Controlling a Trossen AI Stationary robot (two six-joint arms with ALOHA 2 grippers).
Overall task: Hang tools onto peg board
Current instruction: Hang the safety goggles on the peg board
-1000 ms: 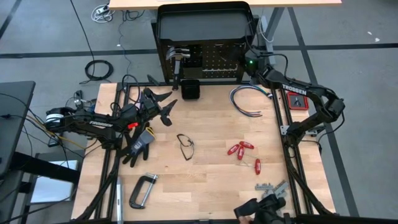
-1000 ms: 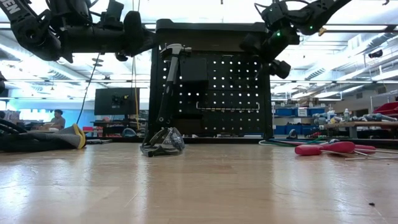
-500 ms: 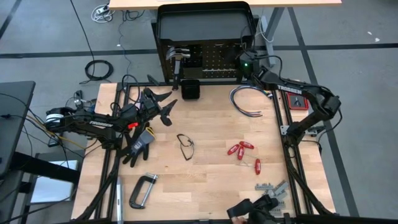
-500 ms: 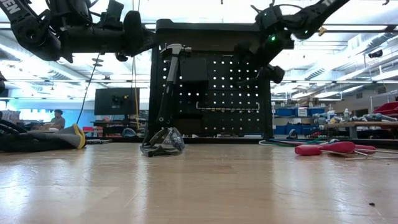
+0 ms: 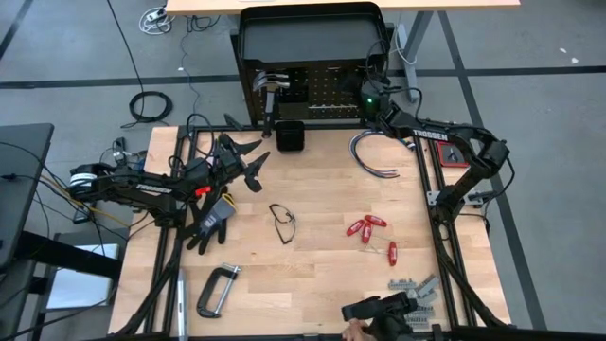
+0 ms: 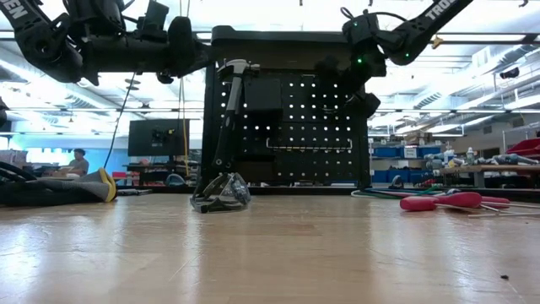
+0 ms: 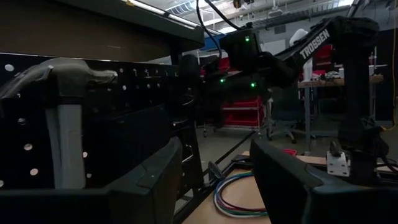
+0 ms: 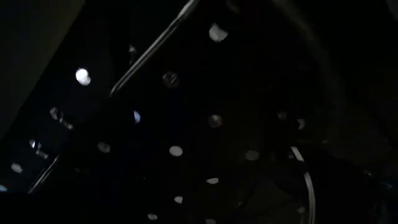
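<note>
One hammer (image 5: 269, 88) hung on the peg board (image 5: 327, 92). On the table (image 5: 322, 275): four red drivers (image 5: 367, 227), one C-clamp (image 5: 217, 289), one pair of glasses (image 5: 282, 223). My right gripper (image 5: 367, 95) was spread wide at the board; its wrist view showed holes and a shiny rod. My left gripper (image 5: 248, 161) looked released, empty, probably; the low view showed the hammer's handle hanging down.

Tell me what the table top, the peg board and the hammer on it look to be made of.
Table top: pale wood, visible plank seams and grain.
Peg board: probably black painted sheet metal, punched with a regular grid of holes.
Hammer: bright steel-looking head with a sheen; pale grey handle with a dark grip, material unclear.
</note>
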